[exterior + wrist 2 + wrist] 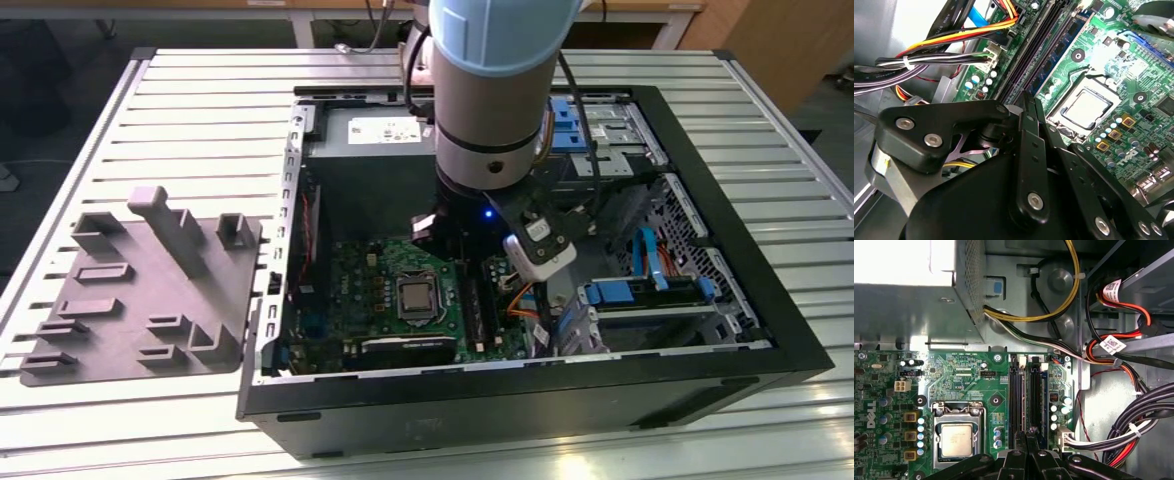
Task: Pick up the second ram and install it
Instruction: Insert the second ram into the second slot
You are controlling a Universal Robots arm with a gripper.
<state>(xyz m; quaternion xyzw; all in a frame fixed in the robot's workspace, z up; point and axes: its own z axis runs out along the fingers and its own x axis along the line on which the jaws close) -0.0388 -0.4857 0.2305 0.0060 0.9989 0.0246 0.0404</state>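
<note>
The arm reaches straight down into the open computer case (747,330), its gripper (1029,437) poised over the motherboard's memory slots (1016,395). The fingers (1026,127) are pressed together, closed on nothing visible. A ram stick (1044,392) stands seated in a slot just beyond the fingertips. The processor socket (956,437) lies beside the slots; bundled cables (1134,425) crowd the other side. A grey tray (134,300) rests on the worktop (200,100).

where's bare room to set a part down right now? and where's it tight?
Free: the slatted table beyond the grey tray, and the strip along the exterior view's left edge beside it. Also the slats in front of the PC case. Tight: inside the case, where the gripper sits over the memory slots, with cable bundles alongside.
</note>
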